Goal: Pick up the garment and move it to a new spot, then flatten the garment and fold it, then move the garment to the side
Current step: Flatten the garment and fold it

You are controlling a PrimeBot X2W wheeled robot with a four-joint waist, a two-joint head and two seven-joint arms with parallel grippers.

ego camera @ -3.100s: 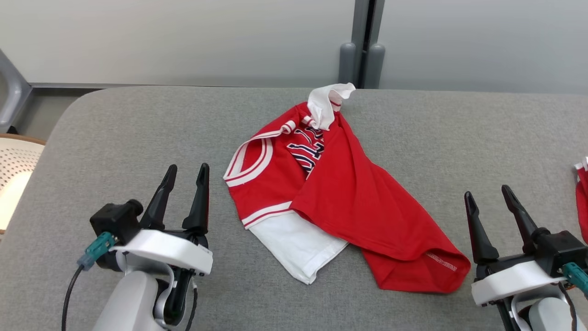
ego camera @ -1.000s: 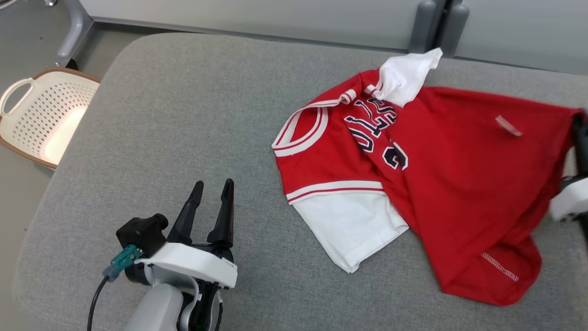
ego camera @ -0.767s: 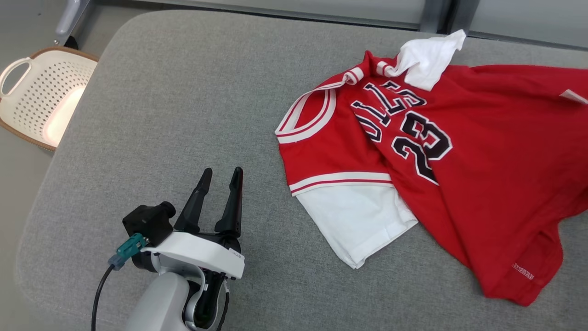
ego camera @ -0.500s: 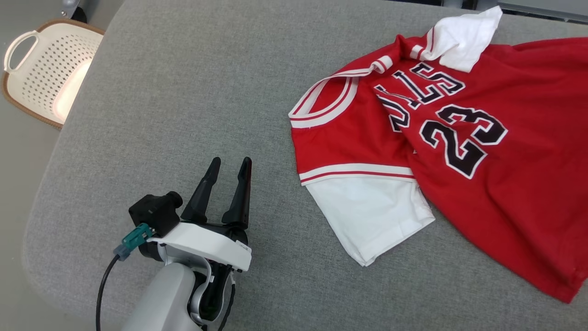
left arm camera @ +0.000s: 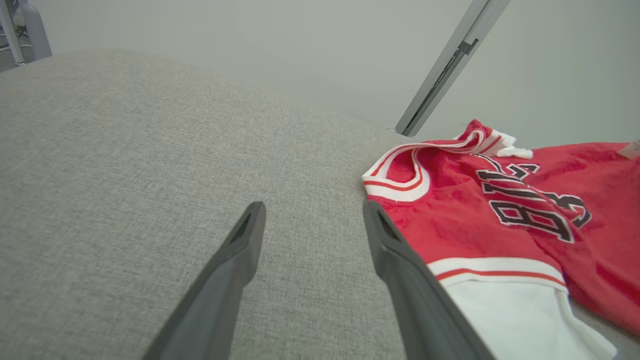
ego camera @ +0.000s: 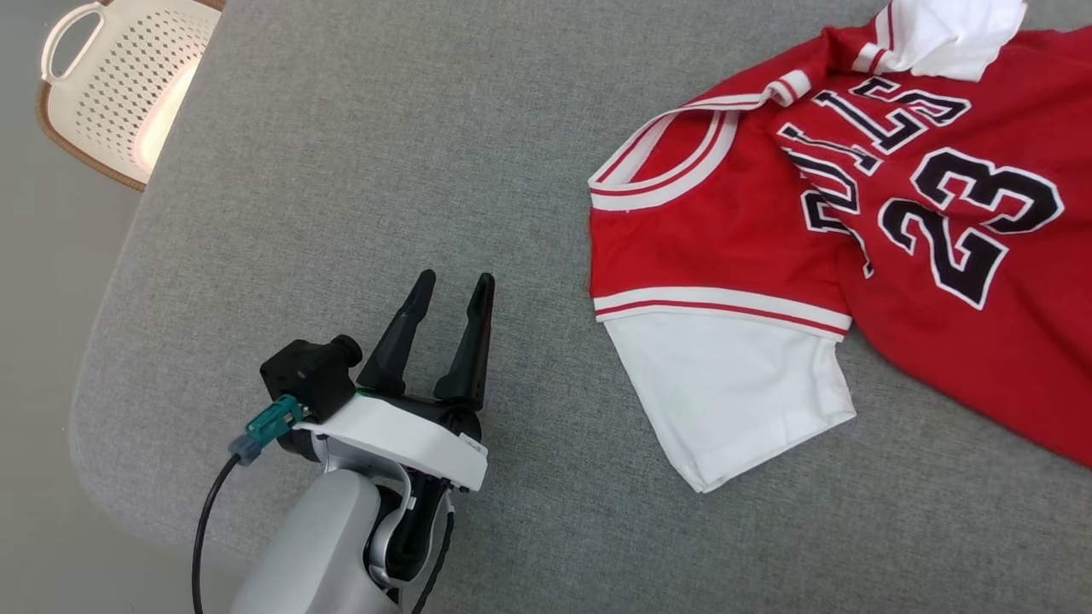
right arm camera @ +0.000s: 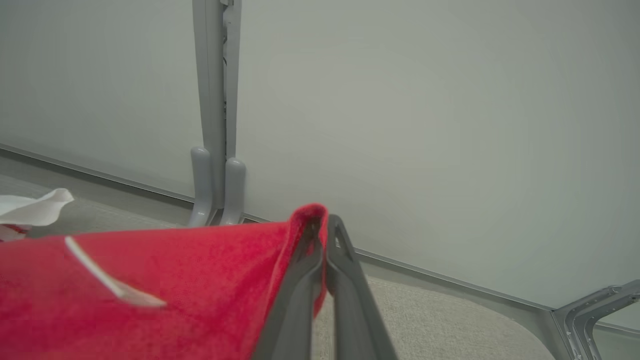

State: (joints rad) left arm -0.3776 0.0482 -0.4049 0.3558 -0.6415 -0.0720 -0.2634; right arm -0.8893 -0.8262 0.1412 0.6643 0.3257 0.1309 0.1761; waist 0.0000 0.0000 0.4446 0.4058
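L tool (ego camera: 456, 277) wide over bare cushion (ego camera: 341, 170); R tool (right arm camera: 325, 223) pinches jersey (ego camera: 725, 230) edge (red fold).

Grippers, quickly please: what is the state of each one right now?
Left gripper: open, holding nothing.
Right gripper: shut on the red jersey.

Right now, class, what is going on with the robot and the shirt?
The right gripper is shut on a red edge of the shirt, holding that edge raised. The rest of the shirt lies partly spread on the grey table, number side up. The left gripper hovers open beside the shirt, holding nothing.
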